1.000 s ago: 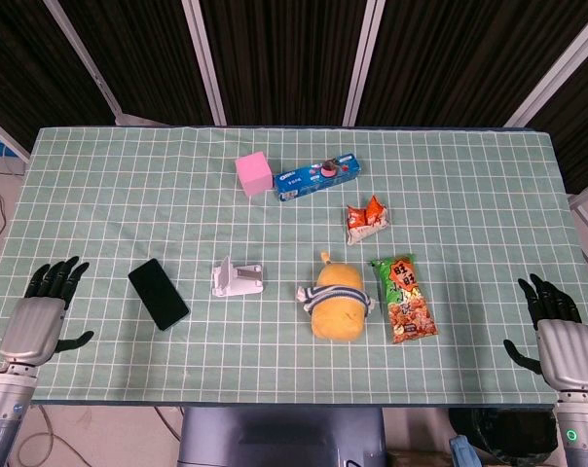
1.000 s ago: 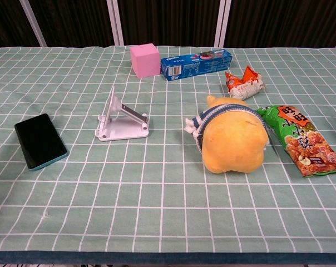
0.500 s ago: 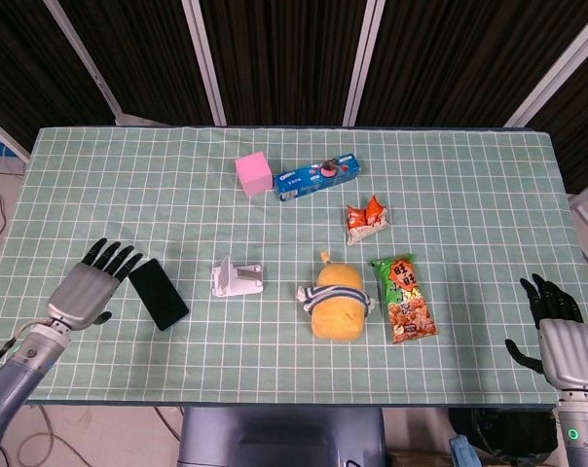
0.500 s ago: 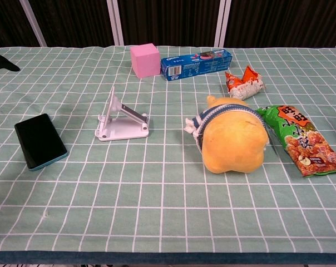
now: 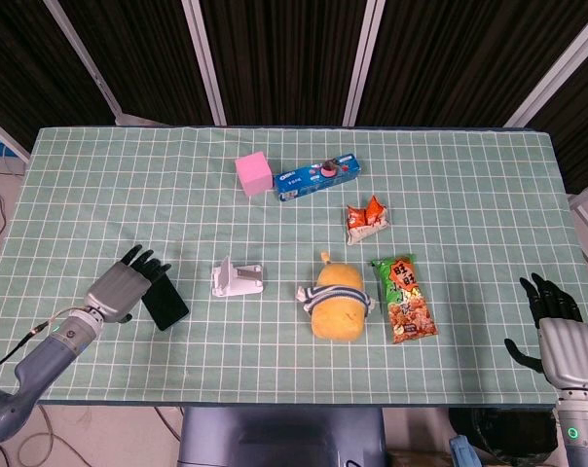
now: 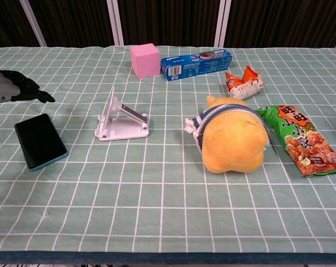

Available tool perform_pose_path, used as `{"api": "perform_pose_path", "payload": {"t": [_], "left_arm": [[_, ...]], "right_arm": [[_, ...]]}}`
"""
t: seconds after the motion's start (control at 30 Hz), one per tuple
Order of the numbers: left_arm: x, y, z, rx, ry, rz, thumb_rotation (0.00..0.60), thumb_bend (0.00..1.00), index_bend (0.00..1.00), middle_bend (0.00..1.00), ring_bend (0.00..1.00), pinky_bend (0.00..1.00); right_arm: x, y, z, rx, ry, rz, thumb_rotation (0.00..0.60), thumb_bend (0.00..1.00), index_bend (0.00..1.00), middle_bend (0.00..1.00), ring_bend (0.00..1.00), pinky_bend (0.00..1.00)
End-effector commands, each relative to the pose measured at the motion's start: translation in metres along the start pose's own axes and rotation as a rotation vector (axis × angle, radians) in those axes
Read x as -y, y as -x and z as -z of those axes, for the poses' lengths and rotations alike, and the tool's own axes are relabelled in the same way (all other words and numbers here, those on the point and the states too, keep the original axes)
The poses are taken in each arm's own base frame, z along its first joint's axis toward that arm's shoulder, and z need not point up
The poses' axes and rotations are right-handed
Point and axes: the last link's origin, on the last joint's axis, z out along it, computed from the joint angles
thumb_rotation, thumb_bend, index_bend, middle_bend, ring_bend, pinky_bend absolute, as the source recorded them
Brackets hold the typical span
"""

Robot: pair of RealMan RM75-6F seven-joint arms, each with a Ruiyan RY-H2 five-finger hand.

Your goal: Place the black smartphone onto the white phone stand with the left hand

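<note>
While the left hand [image 5: 128, 286] hovers with fingers spread and nothing in its grasp, the black smartphone [image 6: 40, 141] lies flat just beneath and beside its fingertips, whether touched cannot be told. Past the phone, farther from the hand, stands the white phone stand [image 5: 236, 278]. Over at the far edge, the right hand [image 5: 561, 341] hangs open, holding nothing. Everything sits on a green checked surface [image 5: 469, 195] before dark slatted walls.

Table [image 5: 469, 175] covered with green cloth in white grid, spanning both views. Backed by dark slatted wall panels [image 5: 284, 58] divided by white struts [image 5: 204, 60]. Evenly lit from above.
</note>
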Motion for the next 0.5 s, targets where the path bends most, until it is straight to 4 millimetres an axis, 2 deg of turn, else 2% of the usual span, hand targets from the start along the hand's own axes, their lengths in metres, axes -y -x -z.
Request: {"api": "perform_pose_path", "payload": {"t": [0.03,0.5], "left_arm": [[-0.003,0.004,-0.006,0.019,0.004,0.010,0.600,0.07,0.07,0.13,0.00,0.04],[-0.018,0.013,-0.032,0.064,0.024,-0.004,0.600,0.07,0.11,0.16,0.00,0.04]], "right_arm": [[0.001,0.000,-0.001,0.002,-0.006,0.005,0.600,0.34,0.00,0.00,0.00,0.12],[0.004,0.000,-0.003,0.004,-0.008,0.008,0.600,0.34,0.00,0.00,0.00,0.12]]}}
